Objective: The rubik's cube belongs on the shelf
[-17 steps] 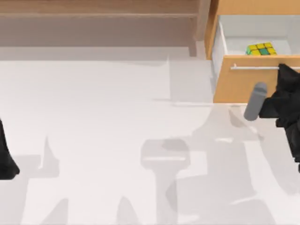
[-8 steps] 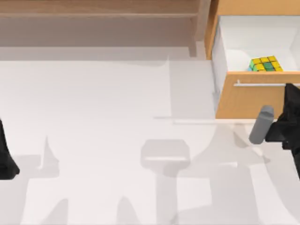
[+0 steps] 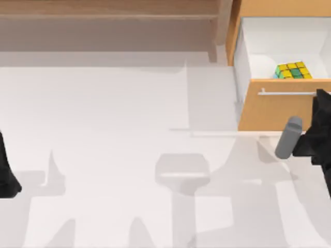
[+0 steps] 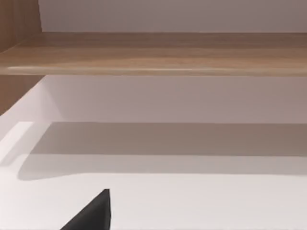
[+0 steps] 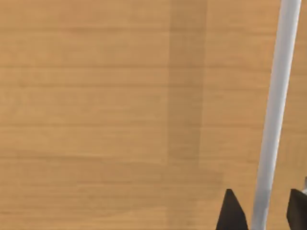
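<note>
- Your left pincer (image 3: 9, 181) sits parked at the counter's (image 3: 114, 113) left edge; I cannot tell its grip
- The shelf (image 3: 103, 13) lies far left
- The rubik's cube (image 3: 292, 71) rests in the open drawer (image 3: 282, 106), far right
- Your right pincer (image 5: 261, 211) straddles the handle (image 5: 276, 115); release it fully before reaching in

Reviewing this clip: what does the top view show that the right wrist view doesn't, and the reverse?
Top view alone: the rubik's cube lying in the pulled-out drawer, the shelf along the far left, the white table, and the left gripper parked at the left edge.

Right wrist view alone: a close look at the right gripper, its dark fingertips on either side of the bar handle.

Both: the orange-tan drawer front and that silver handle.
</note>
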Robot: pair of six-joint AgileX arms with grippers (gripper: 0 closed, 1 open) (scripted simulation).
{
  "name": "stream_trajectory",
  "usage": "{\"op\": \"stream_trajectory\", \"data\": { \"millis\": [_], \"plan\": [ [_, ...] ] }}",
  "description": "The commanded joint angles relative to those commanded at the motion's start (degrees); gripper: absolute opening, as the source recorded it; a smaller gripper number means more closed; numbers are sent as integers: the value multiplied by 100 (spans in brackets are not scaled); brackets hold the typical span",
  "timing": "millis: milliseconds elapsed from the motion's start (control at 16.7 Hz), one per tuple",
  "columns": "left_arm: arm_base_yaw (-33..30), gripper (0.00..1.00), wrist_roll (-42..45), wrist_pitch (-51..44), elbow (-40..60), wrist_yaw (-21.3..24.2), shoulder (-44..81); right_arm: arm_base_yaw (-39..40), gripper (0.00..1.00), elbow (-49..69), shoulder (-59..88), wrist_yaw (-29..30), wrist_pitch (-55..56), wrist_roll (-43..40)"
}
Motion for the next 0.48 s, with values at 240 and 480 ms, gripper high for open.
{"op": "stream_trajectory", "data": {
  "millis": [240,480],
  "plan": [
    [0,100,0,0,0,0,0,0,83,0,0,0,0,0],
    [0,100,0,0,0,0,0,0,100,0,0,0,0,0]
  ]
}}
